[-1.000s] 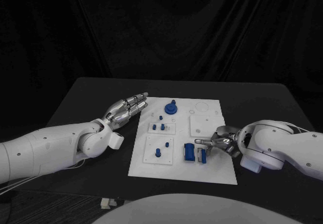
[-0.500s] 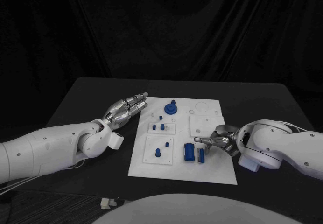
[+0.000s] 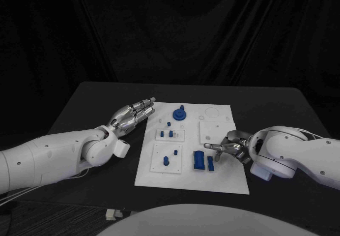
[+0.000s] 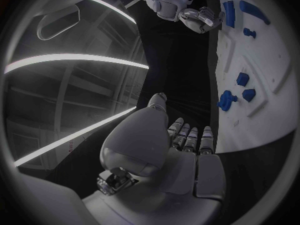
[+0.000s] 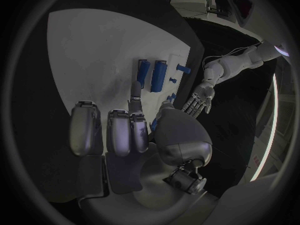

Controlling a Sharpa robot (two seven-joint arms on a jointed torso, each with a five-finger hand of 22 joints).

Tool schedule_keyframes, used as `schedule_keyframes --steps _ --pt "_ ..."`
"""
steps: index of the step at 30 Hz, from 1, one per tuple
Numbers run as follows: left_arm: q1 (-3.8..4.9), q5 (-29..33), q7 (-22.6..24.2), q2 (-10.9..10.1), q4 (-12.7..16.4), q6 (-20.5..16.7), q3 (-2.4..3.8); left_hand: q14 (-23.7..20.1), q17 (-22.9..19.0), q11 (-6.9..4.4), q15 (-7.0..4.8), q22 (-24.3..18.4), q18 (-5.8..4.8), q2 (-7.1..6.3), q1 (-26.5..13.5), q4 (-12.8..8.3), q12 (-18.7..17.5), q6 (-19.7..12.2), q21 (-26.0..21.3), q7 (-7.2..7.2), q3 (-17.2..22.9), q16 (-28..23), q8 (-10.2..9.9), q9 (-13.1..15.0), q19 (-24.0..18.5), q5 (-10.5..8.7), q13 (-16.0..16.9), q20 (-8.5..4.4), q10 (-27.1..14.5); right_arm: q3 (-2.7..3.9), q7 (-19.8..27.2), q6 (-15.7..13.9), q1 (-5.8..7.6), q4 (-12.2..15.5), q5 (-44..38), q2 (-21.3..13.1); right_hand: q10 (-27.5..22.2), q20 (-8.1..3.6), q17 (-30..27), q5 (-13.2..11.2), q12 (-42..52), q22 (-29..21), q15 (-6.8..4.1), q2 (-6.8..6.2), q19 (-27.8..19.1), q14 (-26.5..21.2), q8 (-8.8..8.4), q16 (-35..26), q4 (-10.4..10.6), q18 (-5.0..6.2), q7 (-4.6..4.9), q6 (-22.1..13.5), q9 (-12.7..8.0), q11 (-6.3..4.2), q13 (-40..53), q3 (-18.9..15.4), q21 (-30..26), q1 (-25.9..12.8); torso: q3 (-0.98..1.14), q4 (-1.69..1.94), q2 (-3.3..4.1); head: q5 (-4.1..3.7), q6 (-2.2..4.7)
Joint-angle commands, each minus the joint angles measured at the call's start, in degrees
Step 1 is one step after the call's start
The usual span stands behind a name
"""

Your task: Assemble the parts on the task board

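A: What lay nearest the robot?

B: The task board (image 3: 219, 182) lay on the black table (image 3: 85, 105). Two long blue parts (image 3: 205, 161) stood side by side near its front edge, with a small blue peg (image 3: 166, 160) beside them.

A: And the right hand (image 3: 225, 149)?

B: It hovered at the board's right edge, just beside the long parts (one finger extended, the others curled, holding nothing).

A: Farther back?

B: Two small blue pieces (image 3: 166, 133) sat mid-board; a round blue part (image 3: 180, 114) stood near the far edge. The left hand (image 3: 132, 115) hovered beside the board's far-left corner, fingers straight and empty.
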Motion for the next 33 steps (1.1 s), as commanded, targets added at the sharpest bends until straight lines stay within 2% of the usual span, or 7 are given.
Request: schedule_keyframes --steps 1,9,13,17,27,30,33 --pt "-0.08 0.24 1.51 0.08 0.12 0.63 0.05 -0.02 -0.08 0.43 0.52 0.06 -0.93 0.08 0.71 -0.39 0.23 0.23 -0.24 0.40 -0.02 -0.21 0.31 0.09 0.04 0.20 0.07 0.38 -0.11 0.01 1.45 -4.22 -0.03 0.83 0.04 -0.61 6.07 0.01 2.33 1.06 0.20 11.01 -0.15 -0.19 1.24 3.90 0.44 -0.18 0.03 0.39 -0.06 -0.39 0.17 -0.17 15.05 -0.64 -0.16 1.38 -0.01 0.00 -0.01 0.07 0.00" --pt "-0.09 0.24 1.60 -0.08 0.26 0.54 0.05 -0.02 -0.08 0.46 0.53 0.06 -0.94 0.07 0.76 -0.49 0.20 0.23 -0.24 0.42 0.01 -0.21 0.31 0.09 0.04 0.25 0.07 0.38 -0.11 0.01 7.95 -11.50 -0.04 4.16 -5.28 -3.04 6.07 0.17 4.25 14.37 0.20 11.60 0.10 -2.73 1.92 4.27 0.76 0.81 -3.90 -0.06 0.70 -4.23 1.00 0.54 15.05 -0.17 1.88 12.60 0.00 -0.01 0.00 0.28 0.00" --pt "-0.09 0.24 1.67 -0.23 0.37 0.47 0.05 -0.02 -0.08 0.46 0.53 0.06 -0.94 0.07 0.76 -0.49 0.20 0.23 -0.24 0.42 0.01 -0.21 0.31 0.09 0.04 0.25 0.07 0.38 -0.11 0.00 10.85 -13.31 -0.21 6.57 -12.97 -4.90 6.07 0.19 4.44 23.81 0.20 11.78 0.17 -4.46 2.06 4.26 3.31 0.93 -11.00 -0.19 0.78 -7.85 3.15 0.54 15.05 3.12 2.55 23.82 0.00 0.01 -0.01 0.35 0.00" --pt "-0.09 0.24 1.71 -0.35 0.39 0.45 0.05 -0.02 -0.08 0.46 0.53 0.06 -0.94 0.07 0.76 -0.49 0.20 0.23 -0.24 0.42 0.01 -0.21 0.31 0.09 0.04 0.25 0.07 0.38 -0.11 -0.01 12.18 -13.54 -0.97 8.99 -22.42 -6.85 6.07 0.61 4.72 17.69 0.20 11.90 0.53 -5.07 2.09 4.24 9.48 1.07 -13.45 -0.29 1.27 -12.78 7.12 1.01 15.05 3.68 3.07 27.18 0.00 0.03 -0.01 0.31 0.00" --pt "-0.10 0.24 1.69 -0.32 0.33 0.58 0.05 -0.02 -0.08 0.48 0.55 0.07 -0.96 0.10 0.84 -0.60 0.28 0.29 -0.23 0.44 0.08 -0.21 0.32 0.09 0.05 0.32 0.08 0.39 -0.10 -0.02 11.97 -11.58 -3.92 10.17 -34.28 -8.21 6.07 0.37 5.13 4.66 0.20 11.87 0.26 -5.94 1.94 4.28 17.32 1.21 -13.06 -0.26 0.84 -15.26 10.13 0.78 15.05 5.20 3.04 29.89 0.01 0.02 -0.01 0.21 0.00" --pt "-0.10 0.24 1.69 -0.33 0.33 0.59 0.05 -0.02 -0.08 0.48 0.55 0.07 -0.96 0.10 0.84 -0.60 0.28 0.29 -0.23 0.44 0.08 -0.21 0.32 0.09 0.05 0.32 0.08 0.39 -0.10 -0.02 11.78 -11.63 -4.56 9.81 -35.23 -7.87 6.07 0.31 5.29 0.23 0.20 11.87 -0.17 -11.57 1.92 4.32 21.88 1.27 -7.42 -0.30 0.44 -15.52 11.35 0.57 15.05 14.92 3.06 30.56 -0.01 -0.03 -0.02 0.19 0.00" --pt "-0.10 0.24 1.69 -0.32 0.34 0.63 0.05 -0.02 -0.08 0.48 0.55 0.07 -0.96 0.10 0.84 -0.60 0.28 0.29 -0.23 0.44 0.08 -0.21 0.32 0.09 0.05 0.32 0.08 0.39 -0.10 -0.02 11.53 -11.70 -5.27 9.28 -36.09 -7.31 6.07 0.11 5.31 -0.44 0.20 11.89 -0.11 -12.94 1.95 4.33 23.89 1.27 -5.77 -0.28 0.26 -15.49 12.15 0.39 15.05 16.51 3.13 30.76 -0.01 -0.03 -0.01 0.23 0.00"
